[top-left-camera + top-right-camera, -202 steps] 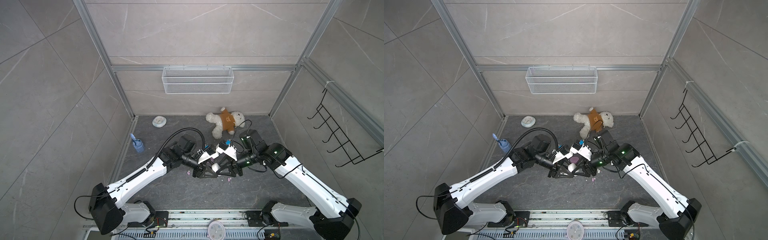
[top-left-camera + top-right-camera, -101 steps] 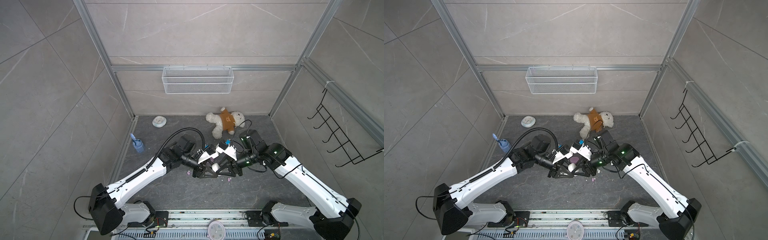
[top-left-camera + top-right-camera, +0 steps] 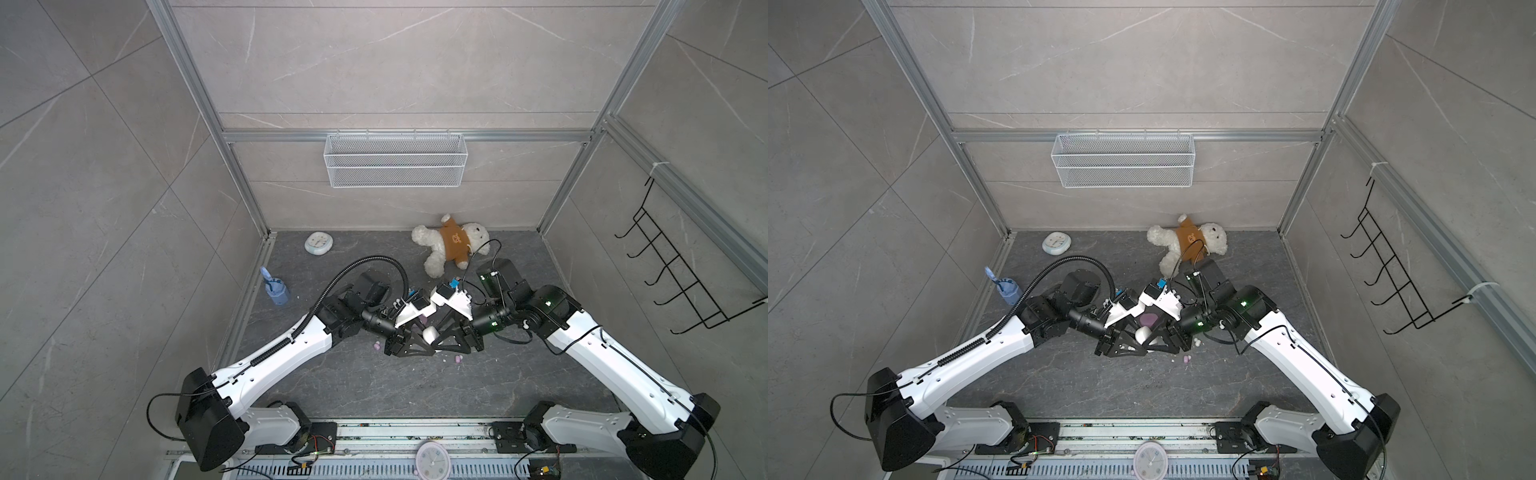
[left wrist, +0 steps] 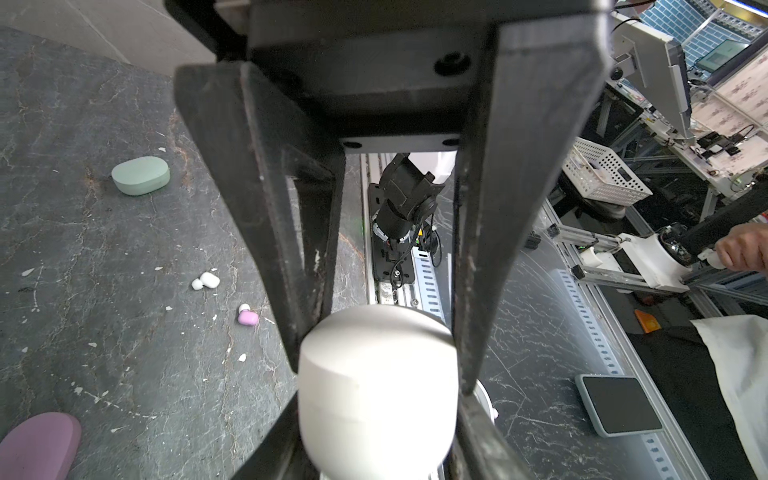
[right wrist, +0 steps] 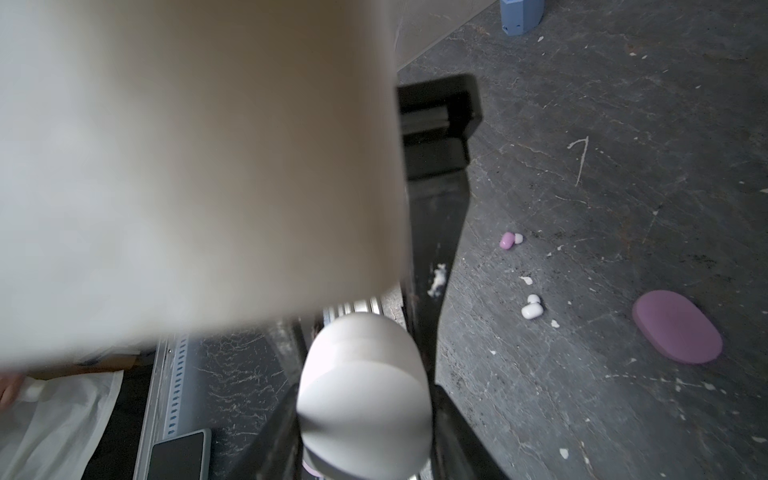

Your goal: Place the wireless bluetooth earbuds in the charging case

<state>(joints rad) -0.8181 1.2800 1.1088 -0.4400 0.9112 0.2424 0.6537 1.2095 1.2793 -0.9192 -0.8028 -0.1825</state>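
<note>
Left gripper (image 4: 378,374) clamped hard on white charging case (image 3: 430,333), mid-frame in both top views. Right gripper (image 5: 365,359) pinched its other end. Pink earbud (image 4: 248,318) lay on floor (image 4: 104,353), left-centre of left wrist view. Lid seemed shut: brace base, pry slowly.

The dark grey floor (image 3: 374,386) carries a bear (image 3: 451,245) lying against the back wall. A round clock (image 3: 318,242) lies left of the bear by the same wall, and a blue holder (image 3: 276,291) stands further left, nearer the front. In front of the bear lies a purple case (image 3: 1149,320); further front again lie pink buds (image 3: 458,359), with white buds (image 4: 206,281) and white crumbs (image 4: 242,357) near them. A mint case (image 4: 140,175) lies flat, its place from the bear unclear
</note>
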